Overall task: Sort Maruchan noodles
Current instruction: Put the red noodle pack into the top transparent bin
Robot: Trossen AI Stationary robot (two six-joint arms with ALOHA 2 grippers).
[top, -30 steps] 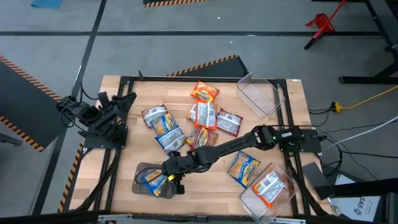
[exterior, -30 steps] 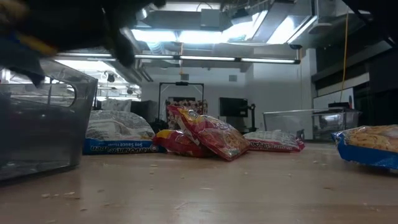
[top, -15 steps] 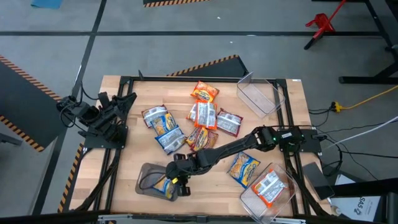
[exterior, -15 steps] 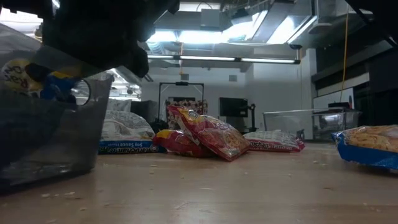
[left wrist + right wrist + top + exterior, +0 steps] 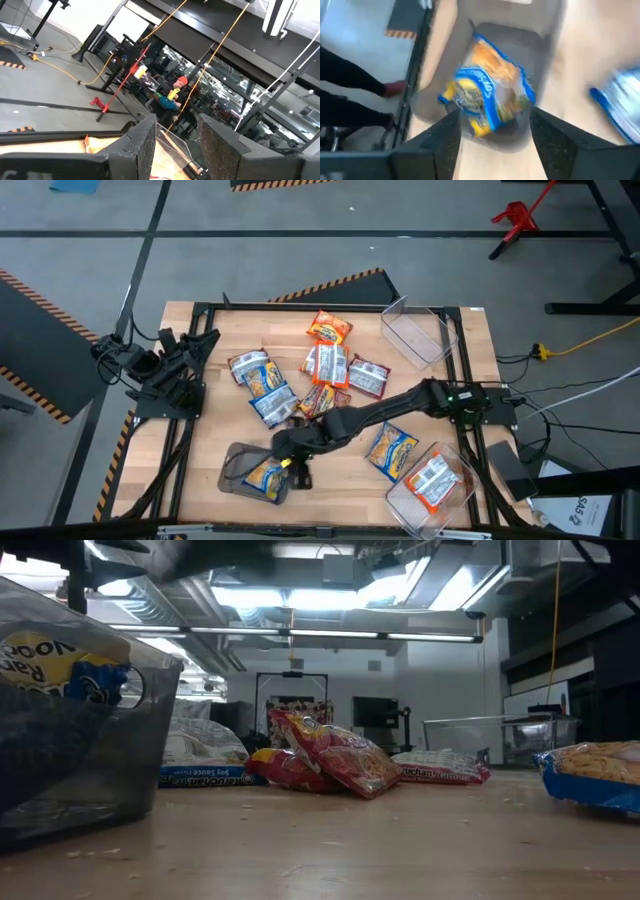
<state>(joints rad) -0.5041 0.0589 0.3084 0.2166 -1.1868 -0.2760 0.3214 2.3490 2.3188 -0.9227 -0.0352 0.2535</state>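
At the near-left corner of the tabletop [image 5: 205, 370], the grey translucent plastic bin [image 5: 232, 463] now holds a blue-and-yellow crinkly noodle packet [image 5: 264, 477], lying flat inside and free of the robot. Your right claw [image 5: 297, 473] hangs just beside that bin's inner edge with its fingers spread and nothing between them; the right wrist view looks down past both fingers at the packet in the bin.

Judgement on the step in hand: the drop reads as complete. To finish it well, lift straight up clear of the bin wall before you swing, since a sideways exit could catch the rim and drag the light bin. The next pick calls for one packet on its own; the central heap overlaps, so take an outlying one first, such as the second blue-and-yellow flat packet [image 5: 391, 450] lying alone near the right arm.

The left claw [image 5: 205, 340] waits at the left edge of the tabletop, fingers parted and empty.

Surface: a pale wooden top inside a black frame. About eight packets, orange-red, dark red, blue and silver-white, lie clustered mid-tabletop [image 5: 325, 365]. A clear plastic bin [image 5: 412, 332] stands empty at the far right; another clear bin [image 5: 405, 495] at the near right holds one silver-white-and-red packet [image 5: 432, 478].

Room: grey floor, black-and-yellow hazard tape, a yellow cable, a red stand. Strip lights run overhead in the low view.
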